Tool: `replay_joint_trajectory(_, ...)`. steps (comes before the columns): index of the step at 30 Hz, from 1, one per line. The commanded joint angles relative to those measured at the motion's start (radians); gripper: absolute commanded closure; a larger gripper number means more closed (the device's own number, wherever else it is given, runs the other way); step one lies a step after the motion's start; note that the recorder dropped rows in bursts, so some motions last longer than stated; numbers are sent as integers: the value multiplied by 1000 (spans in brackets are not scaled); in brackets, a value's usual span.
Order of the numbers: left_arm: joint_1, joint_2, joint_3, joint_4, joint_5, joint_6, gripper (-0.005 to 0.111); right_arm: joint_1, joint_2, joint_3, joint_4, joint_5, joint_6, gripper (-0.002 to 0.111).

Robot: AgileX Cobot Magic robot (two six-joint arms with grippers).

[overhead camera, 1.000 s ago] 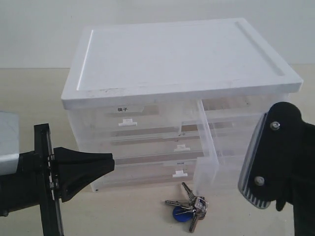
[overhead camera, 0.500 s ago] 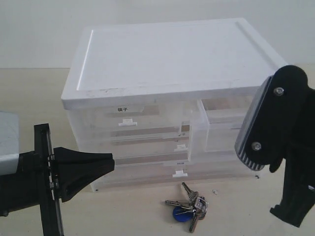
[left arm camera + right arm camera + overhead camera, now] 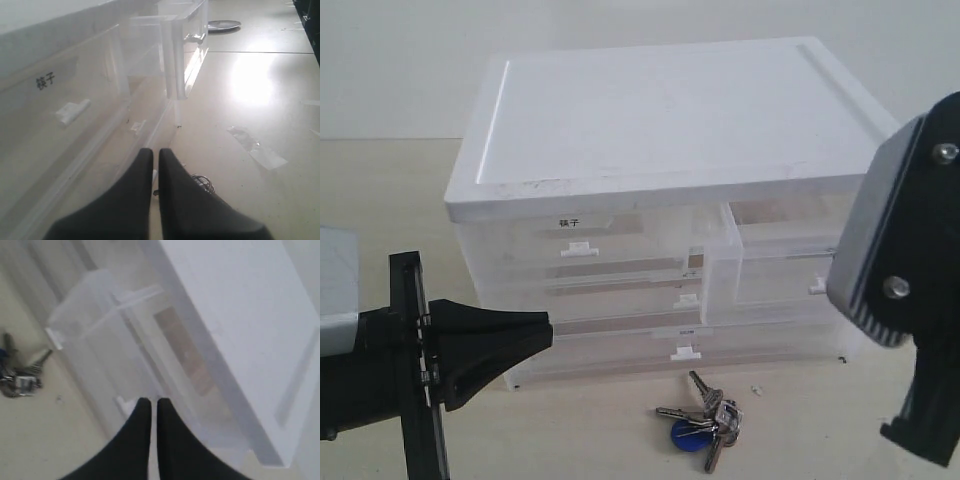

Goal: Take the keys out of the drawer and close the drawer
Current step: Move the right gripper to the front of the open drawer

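1. Small bunch of silver metal keys with a round blue fob (image 3: 705, 422): out of the drawer, lying flat on the pale beige tabletop (image 3: 810, 420), just near-side of the cabinet front, about midway across it.
2. Half-width translucent plastic drawer with a small white tab handle (image 3: 770, 272): upper right of the cabinet. Its front stands slightly proud of the neighbouring fronts, so it is not fully home.
3. White-topped translucent plastic drawer cabinet (image 3: 670, 120): upright on the table. A half-width drawer with a black-lettered white label (image 3: 570, 223) sits upper left, and full-width drawers lie below.
4. Right gripper (image 3: 151, 404): black, raised at the right, in front of the drawer's right end. Jaws are pressed together and hold nothing. The tips are just beside the tab handle; contact cannot be told.
5. Left gripper (image 3: 155, 156): black, low at the near left, pointing right along the cabinet front and well apart from the keys. Jaws are pressed together and hold nothing.
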Motion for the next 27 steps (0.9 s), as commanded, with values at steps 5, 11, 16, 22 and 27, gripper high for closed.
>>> replay_joint_trajectory(5,-5,1,-3,4,-9,-4,102,-9,33,49,62,51,-238,107)
replay_joint_trajectory(11,-5,1,-3,4,-9,-4,102,-9,108,70,-202,49,-5,107)
replay_joint_trajectory(16,-5,1,-3,4,-9,-4,102,-9,150,70,-285,75,55,107)
replay_joint_trajectory(22,-5,1,-3,4,-9,-4,102,-9,187,70,-391,94,121,107)
replay_joint_trajectory(27,-5,1,-3,4,-9,-4,102,-9,206,70,-518,110,200,107)
